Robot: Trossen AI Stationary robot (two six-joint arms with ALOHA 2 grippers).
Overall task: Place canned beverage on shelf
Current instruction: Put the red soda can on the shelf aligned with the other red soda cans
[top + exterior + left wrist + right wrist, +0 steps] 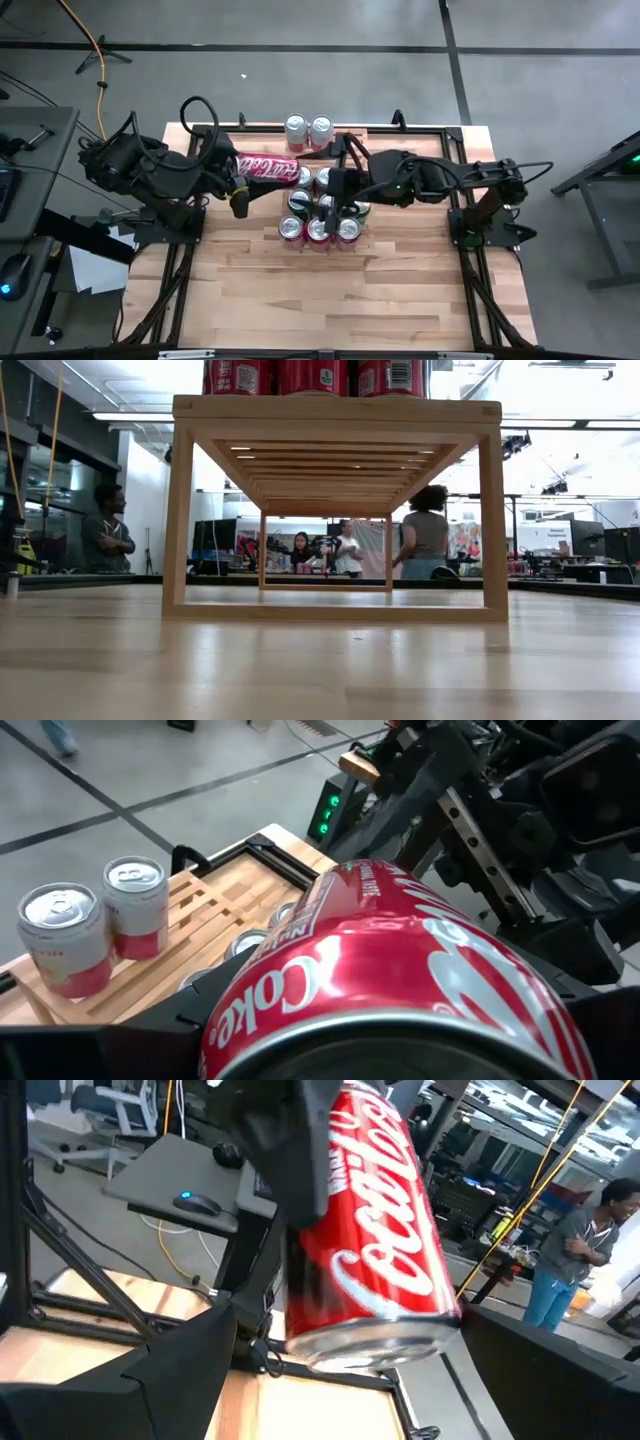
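While three red cans (319,231) stand in a row at the near edge of the shelf (300,150), toward six o'clock on the wooden table (330,290), two more rows of upright cans sit just behind them. From level with the tabletop the shelf shows as a pale-wood frame with red cans along its top tier. Above those middle rows the right gripper (330,178) reaches in from three o'clock with its dark fingers spread wide, nothing clamped between them; the red Coke can (375,1230) lies just beyond them. That can (266,167) is held on its side by the left gripper (240,190), which comes from nine o'clock and grips its left end, the can pointing toward the shelf's middle, its far end near the right gripper. At twelve o'clock, on the shelf's back slats, two pale cans (309,130) stand side by side, well apart from the held one. Beyond the table, several people (427,532) stand or sit in the room.
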